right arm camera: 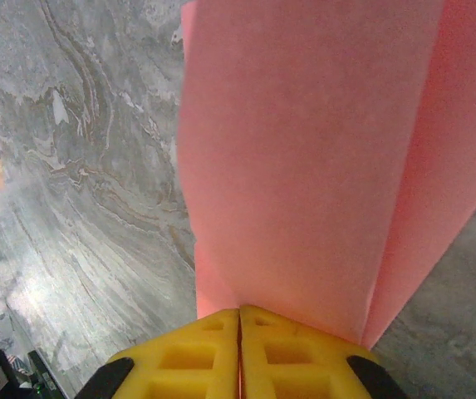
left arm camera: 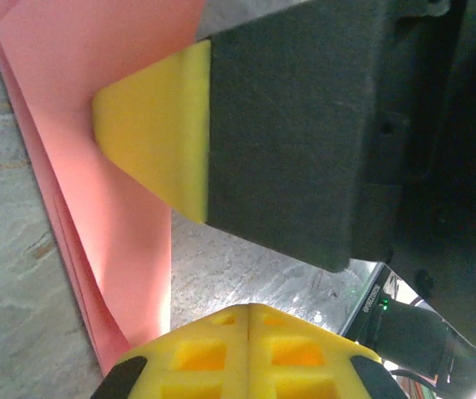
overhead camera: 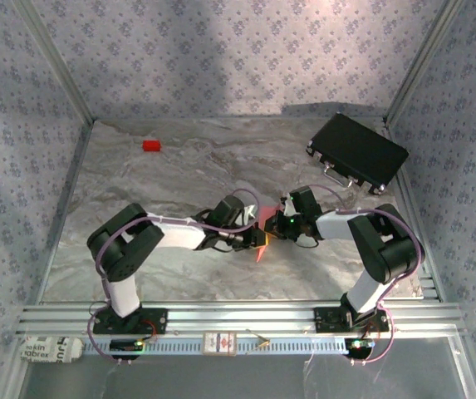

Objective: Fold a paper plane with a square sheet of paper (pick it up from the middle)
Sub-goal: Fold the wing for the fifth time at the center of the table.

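The square sheet of paper [overhead camera: 267,219] is salmon-pink and folded into long overlapping layers, like a paper plane. It sits at mid-table between my two grippers. My right gripper [right arm camera: 239,312] is shut on it: the folded paper [right arm camera: 304,166] fans out straight from between the yellow pads. My left gripper [left arm camera: 250,309] is shut with nothing between its pads. The paper [left arm camera: 96,166] lies just beside them over the marbled table. One yellow-tipped fingertip [left arm camera: 154,133] of the right gripper rests against the paper there. From above, the left gripper [overhead camera: 254,239] and right gripper [overhead camera: 276,231] nearly touch.
A small red block [overhead camera: 151,145] lies at the back left. A black rectangular case [overhead camera: 357,153] lies at the back right corner. Patterned walls close in the table on three sides, and an aluminium rail [overhead camera: 238,316] runs along the near edge.
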`<action>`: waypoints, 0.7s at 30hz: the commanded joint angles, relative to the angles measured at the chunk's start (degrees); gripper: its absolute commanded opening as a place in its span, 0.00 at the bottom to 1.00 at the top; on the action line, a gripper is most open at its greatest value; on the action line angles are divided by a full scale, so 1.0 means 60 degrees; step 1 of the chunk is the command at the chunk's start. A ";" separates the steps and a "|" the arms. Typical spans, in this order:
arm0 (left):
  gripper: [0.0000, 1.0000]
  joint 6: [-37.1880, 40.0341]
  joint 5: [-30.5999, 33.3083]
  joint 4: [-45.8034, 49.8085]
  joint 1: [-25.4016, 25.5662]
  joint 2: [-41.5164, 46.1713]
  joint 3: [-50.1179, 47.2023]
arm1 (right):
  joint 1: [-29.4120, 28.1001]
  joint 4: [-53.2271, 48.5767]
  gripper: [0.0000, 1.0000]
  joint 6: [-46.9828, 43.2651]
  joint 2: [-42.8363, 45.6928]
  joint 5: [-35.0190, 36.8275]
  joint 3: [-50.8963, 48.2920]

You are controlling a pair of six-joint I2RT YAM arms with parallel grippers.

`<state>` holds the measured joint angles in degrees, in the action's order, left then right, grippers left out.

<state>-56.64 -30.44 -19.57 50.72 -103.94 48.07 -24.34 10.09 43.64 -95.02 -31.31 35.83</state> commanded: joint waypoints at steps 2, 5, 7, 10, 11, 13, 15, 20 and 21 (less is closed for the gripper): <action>0.01 0.0174 -0.0150 0.0128 -0.0037 -0.0417 0.0342 | 0.0130 -0.0883 0.10 0.0042 -0.0210 0.0621 -0.0144; 0.01 0.0312 0.0211 0.0385 -0.0041 -0.0603 0.0315 | 0.0132 -0.0861 0.10 0.0073 -0.0218 0.0604 -0.0128; 0.01 0.0490 0.0437 0.0723 -0.0045 -0.0689 0.0309 | 0.0122 -0.0894 0.10 0.0082 -0.0197 0.0600 -0.0084; 0.00 0.0683 0.0735 0.1191 -0.0023 -0.0695 0.0108 | 0.0132 -0.0931 0.10 0.0059 -0.0105 0.0575 -0.0042; 0.00 0.0733 0.0819 0.1285 -0.0003 -0.0668 0.0013 | 0.0131 -0.0932 0.10 0.0053 -0.0086 0.0561 -0.0014; 0.00 0.0810 0.0865 0.1349 0.0035 -0.0671 -0.0229 | 0.0152 -0.0986 0.11 -0.0009 0.0008 0.0531 0.0080; 0.00 0.0842 0.0848 0.1371 0.0083 -0.0707 -0.0455 | 0.0173 -0.1144 0.12 -0.0129 0.0145 0.0472 0.0231; 0.00 0.0915 0.0815 0.1373 0.0175 -0.0637 -0.1086 | 0.0347 -0.1687 0.13 -0.0572 0.0804 0.0556 0.0590; 0.00 0.0914 0.0767 0.1270 0.0177 -0.0621 -0.1245 | 0.0395 -0.1736 0.13 -0.0632 0.0962 0.0567 0.0611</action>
<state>-52.73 -27.16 -20.82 51.16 -106.45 45.39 -22.90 3.86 42.33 -92.16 -29.91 37.65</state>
